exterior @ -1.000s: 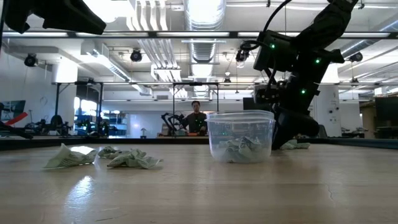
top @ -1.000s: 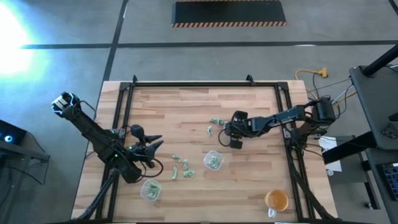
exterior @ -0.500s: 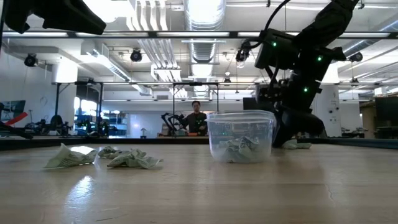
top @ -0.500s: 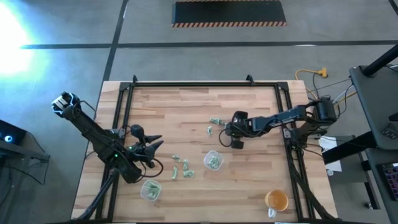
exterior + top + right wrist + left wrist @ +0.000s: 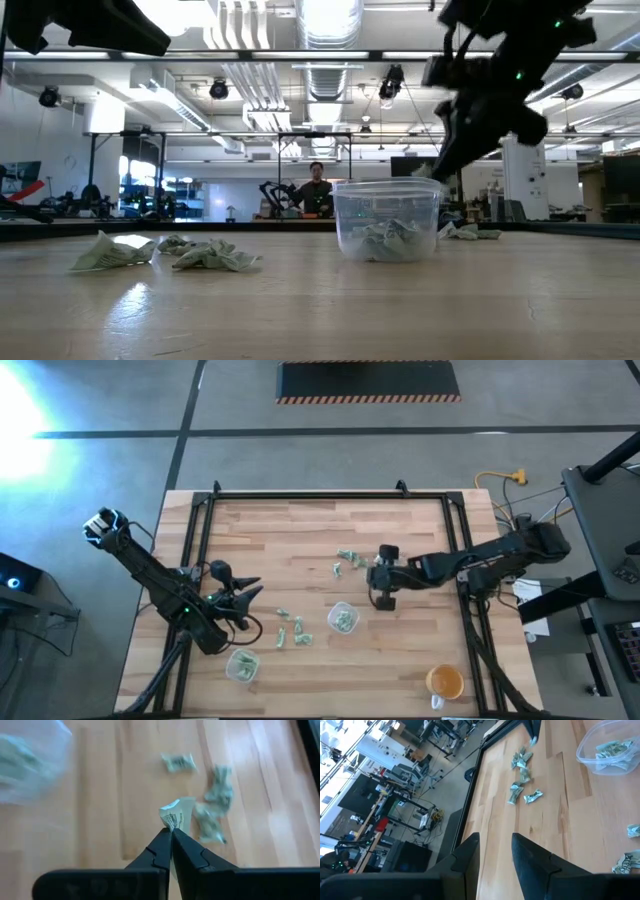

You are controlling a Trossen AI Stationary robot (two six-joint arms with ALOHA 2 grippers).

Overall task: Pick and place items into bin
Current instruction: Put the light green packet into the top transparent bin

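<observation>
Small crumpled green-and-white items lie on the wooden table: one loose group (image 5: 347, 558) near the middle, another (image 5: 290, 628) toward the front. More items fill a clear cup (image 5: 343, 617). My right gripper (image 5: 171, 831) hovers above the table beside the middle group, to the right of that cup (image 5: 387, 220), shut on one item (image 5: 174, 815). My left gripper (image 5: 495, 851) waits open and empty over the table's left side (image 5: 245, 595). My right gripper pinches one small crumpled item by its lower edge (image 5: 172, 822) between its two fingertips. The fingers slant down toward the table's left. The item sticks out past the tips, lifted clear of the table.
A second clear cup (image 5: 242, 665) with items stands near the front left, and an orange cup (image 5: 445, 682) at the front right. A black frame (image 5: 200, 510) borders the table. In the low view, loose items (image 5: 215, 255) lie left of the cup. A person stands in the room far behind.
My right gripper has risen off the table beside the middle group and swung a little toward the near edge, tipping less steeply. The item has come up with it.
</observation>
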